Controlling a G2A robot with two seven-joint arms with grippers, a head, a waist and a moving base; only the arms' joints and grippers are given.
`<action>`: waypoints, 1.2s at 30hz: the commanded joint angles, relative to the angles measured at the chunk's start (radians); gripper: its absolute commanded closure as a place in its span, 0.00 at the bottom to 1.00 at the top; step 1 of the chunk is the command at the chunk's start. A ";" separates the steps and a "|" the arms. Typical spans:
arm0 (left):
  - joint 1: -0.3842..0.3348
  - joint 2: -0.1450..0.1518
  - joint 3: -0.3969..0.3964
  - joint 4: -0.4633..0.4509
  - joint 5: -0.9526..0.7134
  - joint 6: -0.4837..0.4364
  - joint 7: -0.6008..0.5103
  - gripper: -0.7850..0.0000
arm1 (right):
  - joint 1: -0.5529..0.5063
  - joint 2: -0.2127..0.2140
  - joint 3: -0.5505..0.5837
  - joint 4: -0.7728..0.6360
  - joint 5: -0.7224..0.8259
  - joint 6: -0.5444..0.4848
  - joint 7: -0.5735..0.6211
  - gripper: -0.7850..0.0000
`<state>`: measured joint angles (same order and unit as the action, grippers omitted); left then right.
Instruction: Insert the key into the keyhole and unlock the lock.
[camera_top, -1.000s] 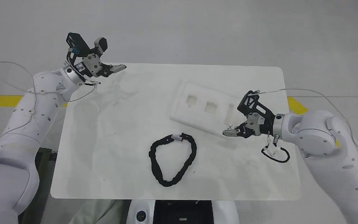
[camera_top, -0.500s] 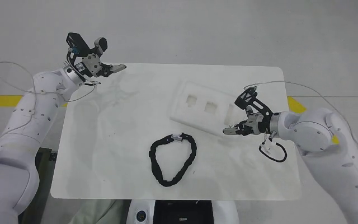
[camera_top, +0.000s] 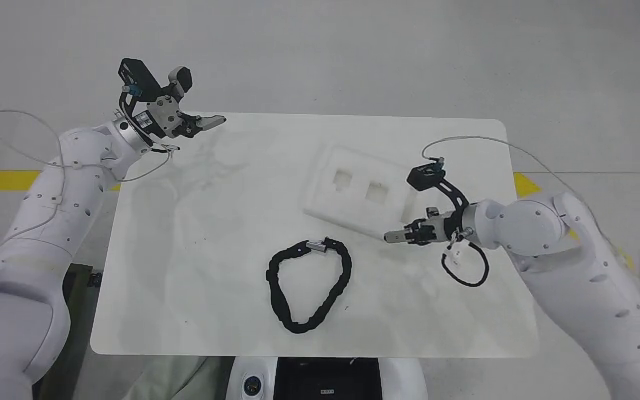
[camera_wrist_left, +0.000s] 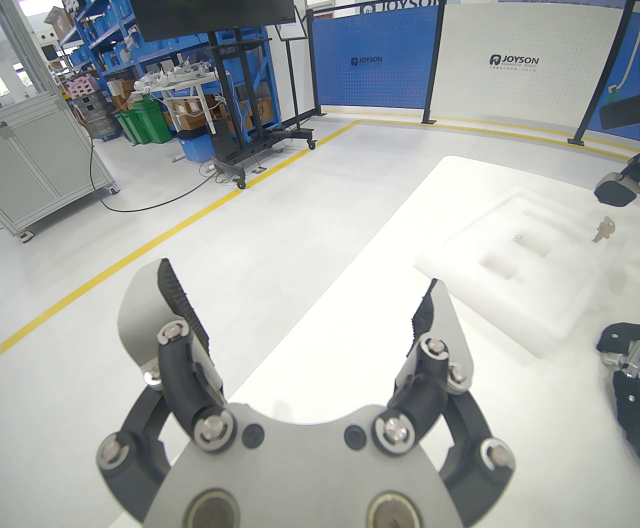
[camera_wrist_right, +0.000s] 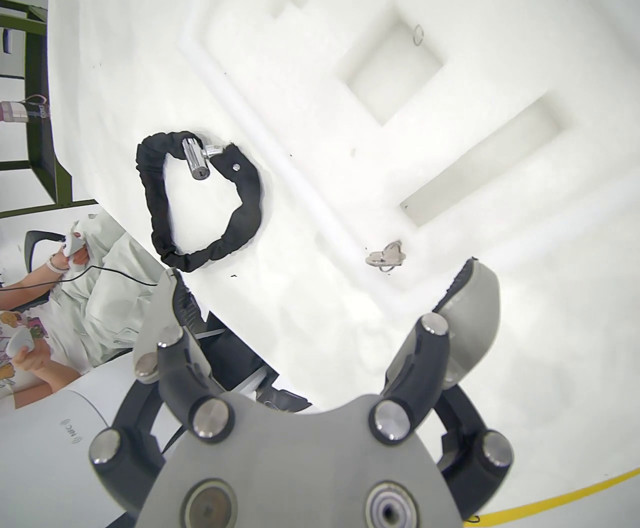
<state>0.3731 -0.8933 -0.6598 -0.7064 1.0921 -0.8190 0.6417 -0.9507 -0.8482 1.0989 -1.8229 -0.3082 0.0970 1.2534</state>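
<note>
Right wrist view: key (camera_wrist_right: 385, 257) is small, silver, on a wire ring, lying flat on the white foam tray (camera_wrist_right: 310, 60) just inside its raised rim, beside one of the rectangular recesses. Chain lock (camera_wrist_right: 245, 200) is a closed loop in a black fabric sleeve, flat on the white table (camera_top: 200, 280), near the tray but clear of it. The shiny metal lock cylinder (camera_wrist_right: 195, 159) sits at the join of the two sleeve ends, nothing inserted in it. Key and lock are well apart (tray rim between them). Right gripper (camera_wrist_right: 320, 300) is spread wide and holds nothing; the key lies just ahead of the fingertips, no contact. In the top view the right arm comes in from the table's right side, forearm low, right gripper (camera_top: 400, 236) at the tray's near edge and aimed toward the chain lock (camera_top: 310, 285). Left arm is bent at the table's far left corner, left gripper (camera_top: 205, 122) over the table edge, well away from tray, key and lock. Left wrist view confirms the left gripper (camera_wrist_left: 297, 295) is also spread, nothing between the pads.
</note>
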 joint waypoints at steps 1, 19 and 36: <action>0.000 0.000 0.000 0.000 0.000 0.000 0.000 0.00 | -0.001 -0.002 -0.007 0.010 0.002 0.019 -0.002 0.00; 0.000 0.000 0.000 0.000 0.000 0.000 0.000 0.00 | -0.023 0.001 0.001 0.032 -0.014 0.073 0.015 0.58; 0.000 0.000 0.000 0.000 0.000 0.000 0.000 0.00 | 0.016 -0.012 -0.031 0.098 -0.026 0.076 -0.010 0.76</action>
<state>0.3731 -0.8933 -0.6598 -0.7064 1.0921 -0.8190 0.6417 -0.9383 -0.8596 1.0712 -1.7268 -0.3312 0.1743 1.2413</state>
